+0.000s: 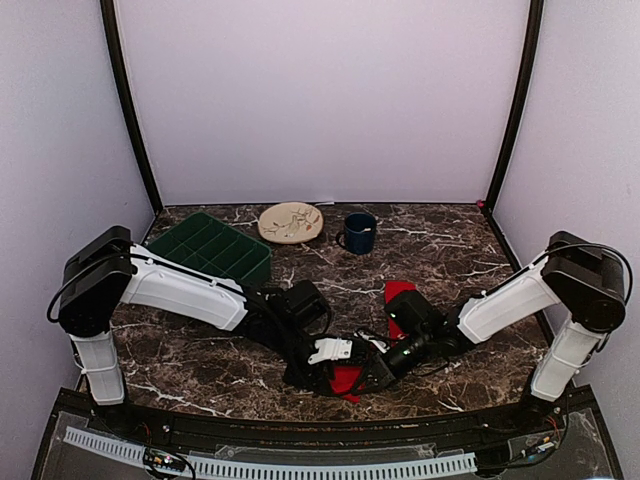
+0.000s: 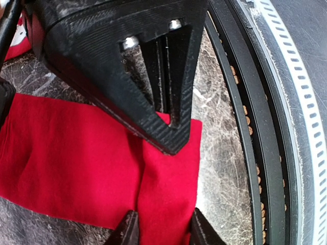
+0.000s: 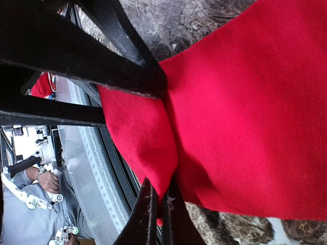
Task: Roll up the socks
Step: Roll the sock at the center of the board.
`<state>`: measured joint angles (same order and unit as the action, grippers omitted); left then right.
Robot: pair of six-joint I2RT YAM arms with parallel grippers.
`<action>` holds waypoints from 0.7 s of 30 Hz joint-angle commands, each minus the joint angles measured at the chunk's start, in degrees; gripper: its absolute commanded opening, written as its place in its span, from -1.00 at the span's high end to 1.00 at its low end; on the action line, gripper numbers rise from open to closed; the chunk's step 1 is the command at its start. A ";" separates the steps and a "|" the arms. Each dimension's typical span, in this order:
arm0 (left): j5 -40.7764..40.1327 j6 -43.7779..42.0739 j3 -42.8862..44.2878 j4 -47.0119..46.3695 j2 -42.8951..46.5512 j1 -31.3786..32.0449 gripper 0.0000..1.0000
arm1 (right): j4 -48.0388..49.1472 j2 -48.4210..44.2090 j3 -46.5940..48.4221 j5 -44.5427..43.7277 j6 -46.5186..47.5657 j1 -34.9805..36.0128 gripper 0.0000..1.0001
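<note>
So the socks (image 1: pixel 345 381) are low in the middle of the top view, a red lump right by the near edge of the tabletop (image 1: pixel 450 255), squeezed in between the two arms. Another bit of red pokes out just above and to the right of it, behind the right arm's wrist. From up there it's impossible to say which sock is which.

In the left wrist view the red fabric lies flat on the marble across the lower left of the frame, with a raised fold running down to the bottom edge. The left end effector (image 2: pixel 163 232) straddles that fold at the bottom middle, one fingertip on each side. Its jaws stand apart with fabric between them, but whether they're actually squeezing it, can't tell.

The right end effector (image 3: pixel 159 204) is the clear one: at the bottom centre of its own view the two fingers are pressed together on a bunched corner of the red fabric, which fans out wide toward the upper right.

Further out, a black rail (image 1: pixel 300 432) with a white slotted strip (image 1: pixel 300 467) runs along the near edge. At the back of the tabletop, well apart from the socks, there's a green divided tray (image 1: pixel 212 248) at upper left, a dark blue mug (image 1: pixel 358 233) near the upper middle, and a beige patterned plate (image 1: pixel 291 222) between them.
</note>
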<state>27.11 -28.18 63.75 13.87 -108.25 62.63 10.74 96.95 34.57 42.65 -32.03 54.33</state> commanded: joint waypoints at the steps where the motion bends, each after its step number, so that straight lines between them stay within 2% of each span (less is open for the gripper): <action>1: 1.13 -0.39 1.54 2.02 -0.70 0.25 0.38 | 0.99 0.62 0.12 0.75 0.13 -0.45 1.00; 6: 1.74 -0.31 2.85 3.36 -2.27 0.30 0.50 | 0.63 0.31 0.01 0.55 0.04 -0.44 1.00; 9: 2.05 -0.29 3.47 4.09 -2.72 0.26 0.58 | 0.55 0.11 -0.05 0.50 -0.08 -0.49 0.89; 14: 2.42 0.34 3.62 4.69 -2.91 0.15 0.68 | 0.35 -0.17 -0.39 -0.08 -0.24 -0.66 0.57; 21: 4.29 1.35 3.22 6.24 -3.00 -1.67 0.74 | 1.39 -1.33 -1.92 -0.40 -1.12 -1.65 0.45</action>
<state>29.52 -27.64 66.52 16.56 -111.02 62.00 10.85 96.84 34.20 42.78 -32.36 53.69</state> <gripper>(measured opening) 0.136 0.266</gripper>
